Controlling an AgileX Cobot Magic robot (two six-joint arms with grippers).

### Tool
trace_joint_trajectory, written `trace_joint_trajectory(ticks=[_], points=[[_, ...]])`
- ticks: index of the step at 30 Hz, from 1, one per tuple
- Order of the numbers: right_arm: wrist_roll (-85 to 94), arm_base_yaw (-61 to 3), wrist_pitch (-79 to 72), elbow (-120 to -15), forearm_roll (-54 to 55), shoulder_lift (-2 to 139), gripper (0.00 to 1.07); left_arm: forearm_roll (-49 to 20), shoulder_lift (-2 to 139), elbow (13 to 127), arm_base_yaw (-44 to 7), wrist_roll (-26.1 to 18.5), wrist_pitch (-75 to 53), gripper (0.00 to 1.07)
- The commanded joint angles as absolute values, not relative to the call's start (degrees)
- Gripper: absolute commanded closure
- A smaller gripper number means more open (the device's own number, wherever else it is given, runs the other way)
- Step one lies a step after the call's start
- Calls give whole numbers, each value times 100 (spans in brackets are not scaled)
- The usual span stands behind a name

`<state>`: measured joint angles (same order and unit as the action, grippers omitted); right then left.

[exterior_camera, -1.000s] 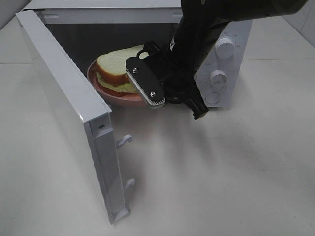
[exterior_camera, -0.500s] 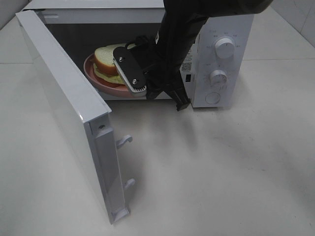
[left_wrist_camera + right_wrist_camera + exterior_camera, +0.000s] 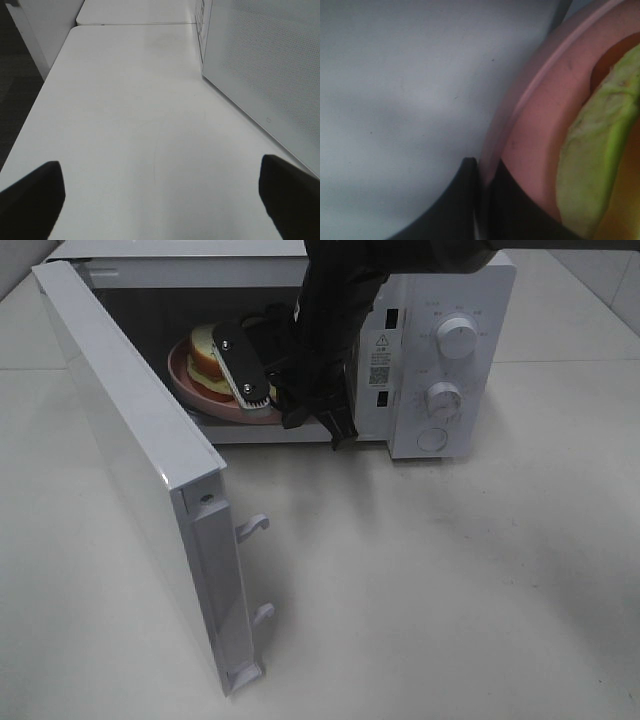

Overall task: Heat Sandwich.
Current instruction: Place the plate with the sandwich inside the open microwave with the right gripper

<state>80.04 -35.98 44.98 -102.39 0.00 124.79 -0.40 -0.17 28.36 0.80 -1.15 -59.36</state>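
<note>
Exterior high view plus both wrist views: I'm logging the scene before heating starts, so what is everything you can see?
microwave: one, white, at the back of the table
door: one, white, swung open on the microwave's left
round controls: three, white, stacked on the microwave's right panel
plate: one, pink, inside the microwave
sandwich: one, white bread with green lettuce, on the plate
table: one, white, under everything
right gripper: one, black, shut on the plate's rim
left gripper: one, black, open, over the table
</note>
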Motion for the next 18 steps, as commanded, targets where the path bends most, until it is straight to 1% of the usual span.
trace_joint_trajectory(ticks=[1,8,18], points=[[7890,-3610,4418,-10514,-40,12634,107,-74,-172,2825,97,-103,-5896,3],[7672,-3604,4418,-10892,-160,12949,107,-74,-172,2825,97,-103,-5896,3],[7632,-3524,4360,-11087,-166,13138,106,-74,-172,2825,97,-103,-5896,3]])
